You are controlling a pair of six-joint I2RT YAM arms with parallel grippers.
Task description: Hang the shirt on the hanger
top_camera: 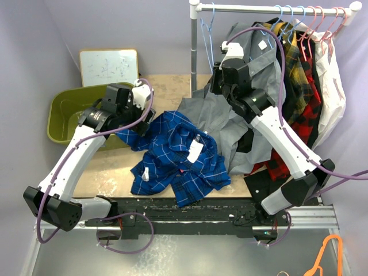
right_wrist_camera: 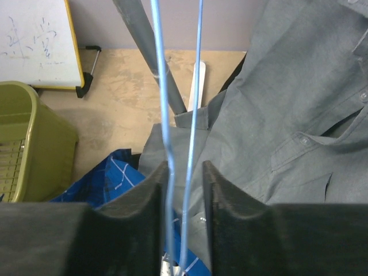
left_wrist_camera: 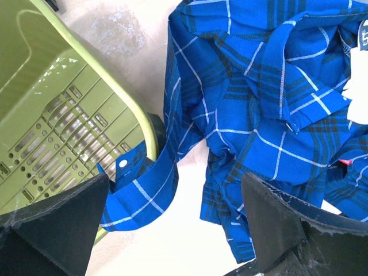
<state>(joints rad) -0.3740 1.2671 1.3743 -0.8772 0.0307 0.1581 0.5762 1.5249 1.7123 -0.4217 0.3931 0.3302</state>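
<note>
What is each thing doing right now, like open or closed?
shirt, crumpled on the table, not hung
hanger, bare, hooked on the rail
left end effector, wide open above the shirt
right end effector, narrow gap, hanger wires between its fingers
bin, upright
grey shirt, hanging

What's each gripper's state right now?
Left gripper: open, empty, above the royal-blue plaid shirt.
Right gripper: jaws narrow around the thin light-blue wire hanger; firm grip cannot be told.

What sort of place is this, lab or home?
Likely a lab test cell staged as a laundry corner: clothes rail with hung shirts, green laundry basket, small whiteboard.
</note>
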